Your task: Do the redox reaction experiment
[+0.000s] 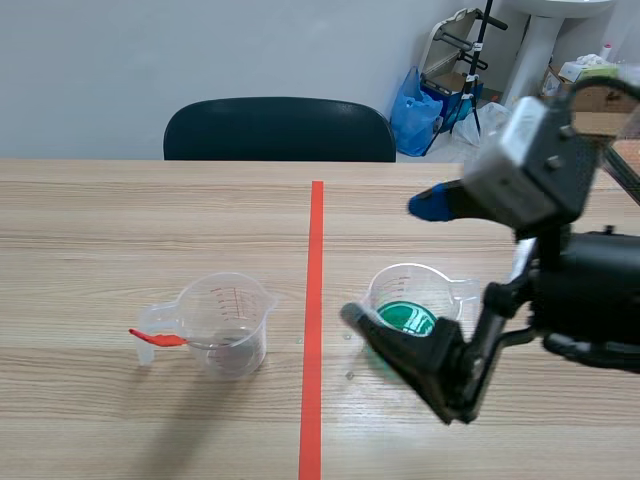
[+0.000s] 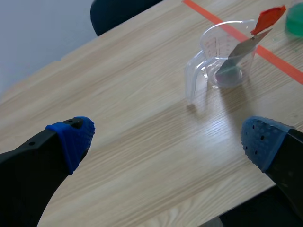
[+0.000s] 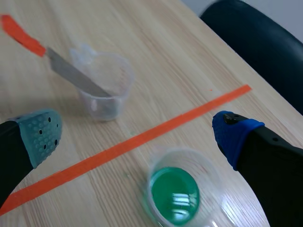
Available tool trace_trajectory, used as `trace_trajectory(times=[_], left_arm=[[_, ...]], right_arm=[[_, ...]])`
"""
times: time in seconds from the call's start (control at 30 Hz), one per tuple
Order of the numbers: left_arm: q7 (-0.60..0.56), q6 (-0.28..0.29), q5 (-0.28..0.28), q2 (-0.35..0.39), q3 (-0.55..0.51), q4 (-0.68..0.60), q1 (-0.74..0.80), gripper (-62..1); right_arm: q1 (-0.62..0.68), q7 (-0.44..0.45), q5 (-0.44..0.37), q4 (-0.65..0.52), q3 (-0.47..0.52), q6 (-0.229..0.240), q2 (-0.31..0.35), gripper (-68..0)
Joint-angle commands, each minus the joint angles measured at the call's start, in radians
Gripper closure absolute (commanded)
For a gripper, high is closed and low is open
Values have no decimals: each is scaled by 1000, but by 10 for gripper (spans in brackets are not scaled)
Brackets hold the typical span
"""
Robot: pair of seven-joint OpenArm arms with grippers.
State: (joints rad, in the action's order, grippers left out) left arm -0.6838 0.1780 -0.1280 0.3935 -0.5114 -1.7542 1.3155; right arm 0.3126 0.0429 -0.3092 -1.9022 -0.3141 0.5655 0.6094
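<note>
So far, little of the experiment looks done to me; the two liquids have not been brought together, and neither arm holds anything. In the scene view the cup of green liquid (image 1: pixel 415 300) stands right of centre, just to the right of the orange-red tape line (image 1: pixel 315 300); the second clear cup (image 1: pixel 228 320) stands left of centre, across the line, well apart from the first. A red-handled tool (image 1: pixel 158 338) leans in that second cup, blade down inside and handle sticking out over the rim; whether a little liquid lies at its bottom I cannot tell. Your right gripper (image 3: pixel 137 135) hangs above the green cup with its fingers spread wide, touching nothing; the cup sits below and between them. Your left gripper (image 2: pixel 165 138) is likewise spread and empty, over bare table (image 2: pixel 123 94), with the tool's cup well ahead of it. What remains, as I judge it: grasp the green cup, carry it over the line, pour it into the other, and perhaps stir.
</note>
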Motion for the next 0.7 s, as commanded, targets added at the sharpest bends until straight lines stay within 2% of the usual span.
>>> trace_trajectory(times=[0.0, 0.13, 0.3, 0.47, 0.67], left_arm=[[-32, 0, -12, -6, -2, -5, 1, -623], [-38, 4, -12, -11, -2, 0, 1, -623], [-63, 4, -12, -11, -2, -1, 1, -623], [-87, 4, -12, -10, -2, -1, 1, -623], [-86, 4, -6, -10, -2, -1, 1, -623]], right_arm=[[-43, 11, -4, 12, -39, -3, 0, -679], [-144, 12, 1, 71, -182, -3, -19, -679], [-237, 43, 100, 167, -322, -8, -85, -679], [-303, 114, 179, 260, -418, -63, -153, -679], [-364, 147, 212, 316, -480, -104, -226, -679]])
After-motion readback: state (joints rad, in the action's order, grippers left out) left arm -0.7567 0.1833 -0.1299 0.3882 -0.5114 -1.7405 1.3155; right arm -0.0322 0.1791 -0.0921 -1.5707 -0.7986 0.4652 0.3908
